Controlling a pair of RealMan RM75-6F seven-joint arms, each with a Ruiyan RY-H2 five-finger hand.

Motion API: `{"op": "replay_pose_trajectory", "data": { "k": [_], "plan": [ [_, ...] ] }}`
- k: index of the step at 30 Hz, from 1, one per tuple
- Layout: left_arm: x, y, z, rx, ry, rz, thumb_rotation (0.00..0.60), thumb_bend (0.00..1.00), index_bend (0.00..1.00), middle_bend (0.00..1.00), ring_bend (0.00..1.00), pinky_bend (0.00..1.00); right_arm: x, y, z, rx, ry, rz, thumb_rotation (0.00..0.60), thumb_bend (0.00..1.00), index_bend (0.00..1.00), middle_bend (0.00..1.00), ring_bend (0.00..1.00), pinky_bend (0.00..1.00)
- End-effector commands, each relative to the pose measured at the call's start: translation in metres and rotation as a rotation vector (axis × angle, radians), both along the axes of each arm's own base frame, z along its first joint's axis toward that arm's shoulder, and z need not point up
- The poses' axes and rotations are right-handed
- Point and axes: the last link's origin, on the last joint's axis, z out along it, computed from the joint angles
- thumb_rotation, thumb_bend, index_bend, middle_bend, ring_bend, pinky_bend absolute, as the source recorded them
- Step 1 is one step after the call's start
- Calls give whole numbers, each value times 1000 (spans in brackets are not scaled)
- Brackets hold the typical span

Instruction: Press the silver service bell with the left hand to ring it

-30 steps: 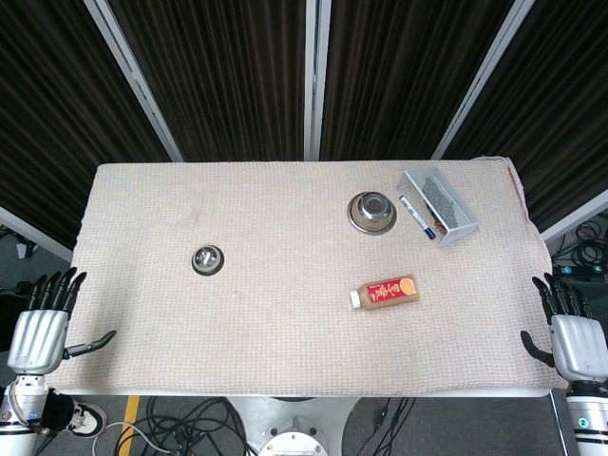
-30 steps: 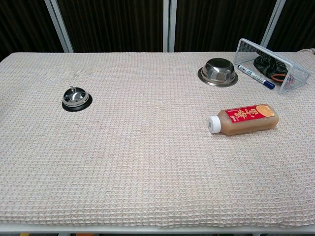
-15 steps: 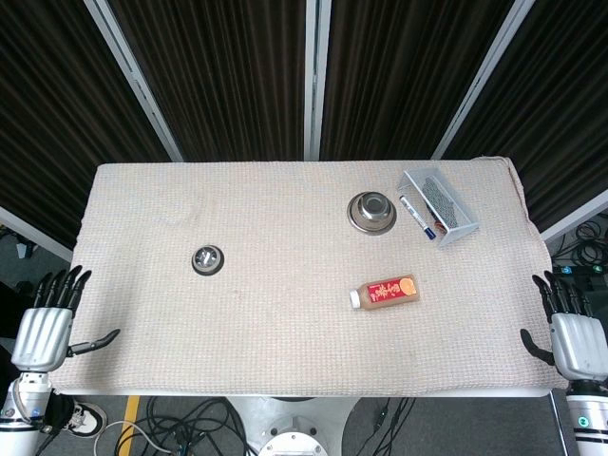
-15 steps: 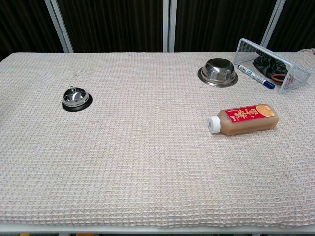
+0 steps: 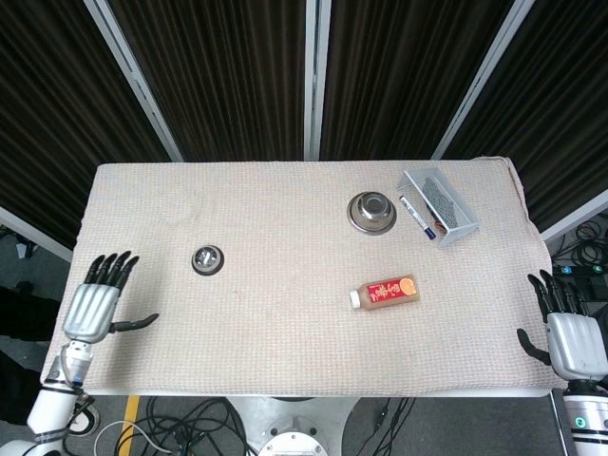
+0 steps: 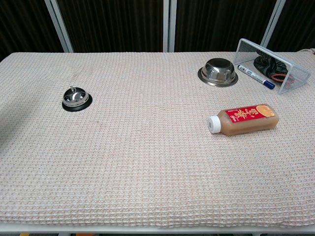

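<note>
While bell [image 5: 207, 258] sits alone, bottle [image 5: 385, 292], bowl [image 5: 371, 211] well apart

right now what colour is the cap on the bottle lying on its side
White cap on the brown plastic bottle, clearest in the chest view.

Left hand [image 5: 95, 306]: silver-grey ribbed metal back, black fingers [image 5: 112, 270], black thumb sticking out sideways. Below the palm a short grey wrist collar, then a white rounded forearm shell with a dark joint ring.

Right hand [image 5: 570, 334]: same build, silver-grey ribbed back plate, black fingers [image 5: 556, 290], black thumb on the inner side. Below it a dark band, then a white wrist shell with a small green dot that could be an indicator light, too small to tell.

No cables, screws or markings can be made out on either hand. Chest view shows no part of the body.
</note>
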Motion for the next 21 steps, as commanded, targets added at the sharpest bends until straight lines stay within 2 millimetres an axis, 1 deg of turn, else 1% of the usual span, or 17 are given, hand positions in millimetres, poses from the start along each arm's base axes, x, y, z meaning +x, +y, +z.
{"op": "replay_pose_trajectory", "data": {
  "k": [1, 3, 6, 10, 17, 21],
  "plan": [
    [24, 22, -30, -56, -22, -64, 166, 0, 0, 0, 0, 0, 0, 0, -1, 3, 1, -5, 600, 239, 0, 0, 0, 0],
    [34, 32, -44, -77, -29, -87, 181, 0, 0, 0, 0, 0, -1, 1, -2, 8, 5, -9, 600, 239, 0, 0, 0, 0],
    [42, 44, -62, -106, -38, -95, 192, 0, 0, 0, 0, 0, -3, 1, -1, 8, 8, -12, 600, 240, 0, 0, 0, 0],
    [46, 56, -83, -130, -27, -101, 192, 0, 0, 0, 0, 0, -5, 1, 1, 1, 5, -17, 600, 239, 0, 0, 0, 0],
    [44, 68, -105, -130, -25, -91, 191, 0, 0, 0, 0, 0, -11, 0, 4, -5, -2, -35, 600, 238, 0, 0, 0, 0],
    [37, 72, -115, -145, -10, -67, 192, 0, 0, 0, 0, 0, -13, 0, 3, 1, -7, -41, 600, 238, 0, 0, 0, 0]
  ]
}}
